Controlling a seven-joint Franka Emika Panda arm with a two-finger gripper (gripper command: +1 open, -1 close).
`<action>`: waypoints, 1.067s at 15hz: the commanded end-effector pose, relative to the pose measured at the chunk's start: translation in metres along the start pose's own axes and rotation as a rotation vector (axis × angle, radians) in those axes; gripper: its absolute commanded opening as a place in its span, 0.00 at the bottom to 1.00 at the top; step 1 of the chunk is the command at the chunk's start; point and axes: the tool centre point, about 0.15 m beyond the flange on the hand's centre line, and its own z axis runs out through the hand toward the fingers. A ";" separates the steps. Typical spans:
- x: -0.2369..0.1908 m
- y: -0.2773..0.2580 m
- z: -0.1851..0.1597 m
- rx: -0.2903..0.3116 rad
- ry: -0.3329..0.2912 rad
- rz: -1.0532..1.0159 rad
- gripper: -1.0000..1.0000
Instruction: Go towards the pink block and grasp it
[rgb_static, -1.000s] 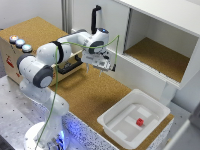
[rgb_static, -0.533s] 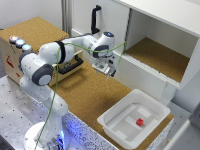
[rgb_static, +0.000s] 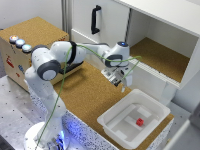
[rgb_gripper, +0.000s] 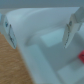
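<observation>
The pink block (rgb_static: 140, 121) is a tiny red-pink cube lying inside the white tray (rgb_static: 112, 121), toward the exterior view's right. My gripper (rgb_static: 120, 81) hangs above the cork surface just off the tray's far corner, some way from the block, pointing down. In the wrist view the gripper (rgb_gripper: 39, 31) is open, its two fingers (rgb_gripper: 8, 29) wide apart with nothing between them. Below them is the blurred white tray (rgb_gripper: 47, 60). A red patch, the pink block (rgb_gripper: 81, 54), shows at the picture's edge.
A white cabinet with an open compartment (rgb_static: 160, 57) and a black door handle (rgb_static: 95, 20) stands close behind the gripper. A cork-topped box with round buttons (rgb_static: 20, 42) is at the exterior view's left. The cork board (rgb_static: 90, 97) carries the tray.
The arm has stretched toward the exterior view's right and lowered, bringing the gripper from in front of the cabinet door to the tray's far corner. The block has not moved.
</observation>
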 end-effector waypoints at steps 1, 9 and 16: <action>0.056 0.101 0.057 -0.018 -0.144 0.221 1.00; 0.070 0.141 0.120 0.026 -0.188 0.106 1.00; 0.057 0.117 0.129 0.049 -0.171 -0.327 1.00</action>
